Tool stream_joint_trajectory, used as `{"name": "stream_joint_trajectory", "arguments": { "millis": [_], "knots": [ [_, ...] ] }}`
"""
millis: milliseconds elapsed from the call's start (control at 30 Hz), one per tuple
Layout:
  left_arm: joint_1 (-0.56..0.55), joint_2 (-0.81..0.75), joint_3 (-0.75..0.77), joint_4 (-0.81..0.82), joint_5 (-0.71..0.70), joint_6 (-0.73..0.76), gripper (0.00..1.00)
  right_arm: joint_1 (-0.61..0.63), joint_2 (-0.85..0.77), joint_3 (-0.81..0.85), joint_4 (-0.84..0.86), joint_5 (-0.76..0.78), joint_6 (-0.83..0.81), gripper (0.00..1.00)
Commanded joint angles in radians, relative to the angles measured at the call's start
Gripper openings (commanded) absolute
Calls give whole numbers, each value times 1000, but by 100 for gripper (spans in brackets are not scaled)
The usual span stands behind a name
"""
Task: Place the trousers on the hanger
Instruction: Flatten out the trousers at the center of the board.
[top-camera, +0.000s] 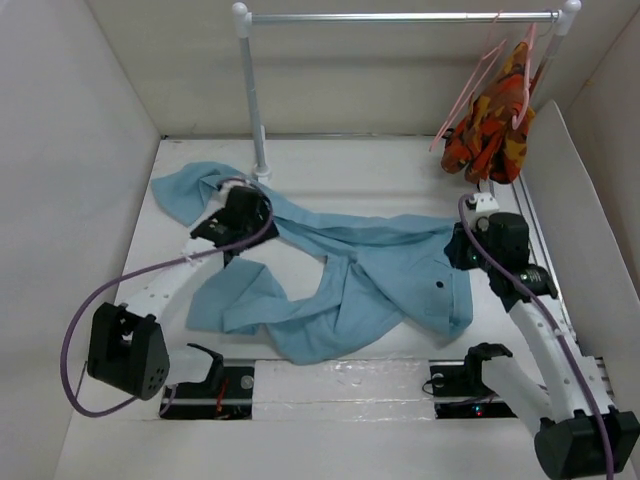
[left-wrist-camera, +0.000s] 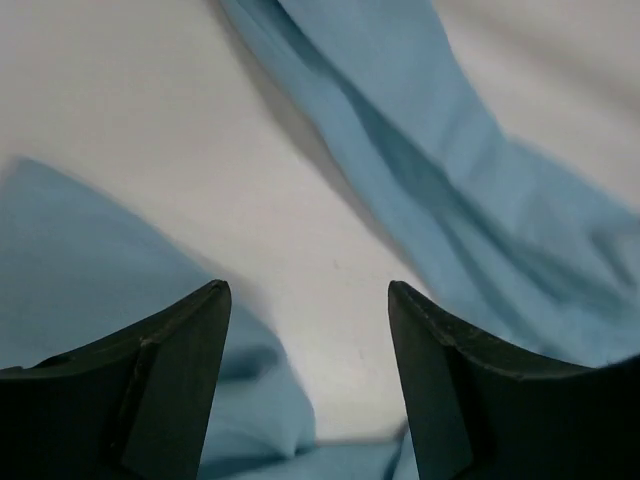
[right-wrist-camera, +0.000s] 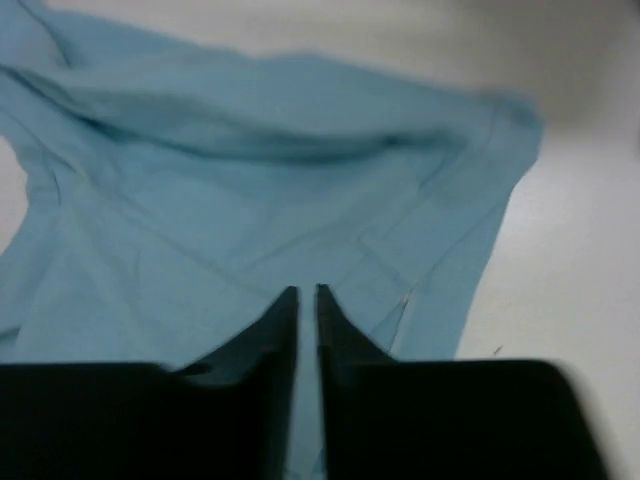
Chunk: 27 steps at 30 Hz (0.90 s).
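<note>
left gripper (left-wrist-camera: 305, 290) hangs with fingers apart over bare table (top-camera: 350, 170), between two legs of the trousers (top-camera: 370, 270), which lie crumpled mid-table. right gripper (right-wrist-camera: 307, 292) has its fingers together at the waist end, shown only by its wrist view. only the overhead view shows the hanger (top-camera: 462, 100), on the back rail (top-camera: 400, 17). a thin one-layer pinch could slip and the cloth would drag.

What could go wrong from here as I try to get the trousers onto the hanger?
1. The trousers lie crumpled with legs splayed; lifted from one point, they may stay bunched and not thread through the hanger.
2. The left gripper is open over bare table between folds; closing here would likely miss cloth.
3. The hanger hangs beside the patterned garment on the rail; pulling it could snag that.
</note>
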Motion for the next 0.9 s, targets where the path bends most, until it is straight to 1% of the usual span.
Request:
{"name": "stream_joint_trajectory", "arguments": {
  "millis": [0,33,67,100,133,167,200,233,300,333,400,433,467,500,533,600,667,700,733,767,800,867],
  "knots": [
    [-186,-36,-123,-2,67,-88,61,11,-65,-103,-114,-24,64,29],
    [-224,-44,-162,-4,79,-128,66,-1,-81,-139,-114,7,82,55],
    [-261,-50,-177,8,95,-142,69,-14,-88,-158,-85,-15,87,63],
    [-351,-55,-186,11,104,-160,71,-28,-78,-176,-56,-44,101,66],
    [-410,-49,-178,14,100,-177,75,-44,-55,-190,-7,-67,113,68],
    [-470,-41,-163,-1,80,-196,77,-70,-23,-189,22,-116,122,68],
    [-533,-4,-139,-25,51,-209,78,-81,49,-184,45,-115,127,67],
    [-646,25,-85,-51,-10,-225,80,-92,85,-171,61,-97,126,66],
    [-734,109,-50,-68,-38,-237,82,-136,143,-138,111,-48,95,65],
    [-792,138,-24,-70,-55,-246,82,-159,189,-128,172,-49,93,63],
    [-838,212,-10,-41,-42,-254,82,-233,232,-98,243,-80,98,63],
    [-855,229,10,-39,-57,-257,82,-258,285,-94,321,-94,104,63],
    [-896,273,24,-39,-69,-259,82,-282,315,-80,347,-139,116,63],
    [-912,289,39,-45,-69,-256,82,-319,347,-60,383,-170,118,63],
    [-926,310,75,-53,-78,-256,82,-319,376,-55,453,-183,116,64],
    [-963,347,93,-74,-101,-263,82,-344,450,-11,460,-143,119,65],
    [-963,369,93,-88,-121,-280,80,-357,502,10,475,-163,116,65],
    [-963,373,86,-87,-118,-286,79,-357,557,23,475,-164,113,65],
    [-963,375,51,-81,-114,-294,76,-357,606,49,467,-173,110,65],
    [-963,373,50,-75,-108,-299,75,-357,606,56,466,-167,110,65],
    [-963,370,23,-59,-97,-300,74,-357,641,58,472,-167,110,65],
    [-963,358,-2,-29,-66,-308,65,-357,675,61,516,-202,110,65]
  ]
}}
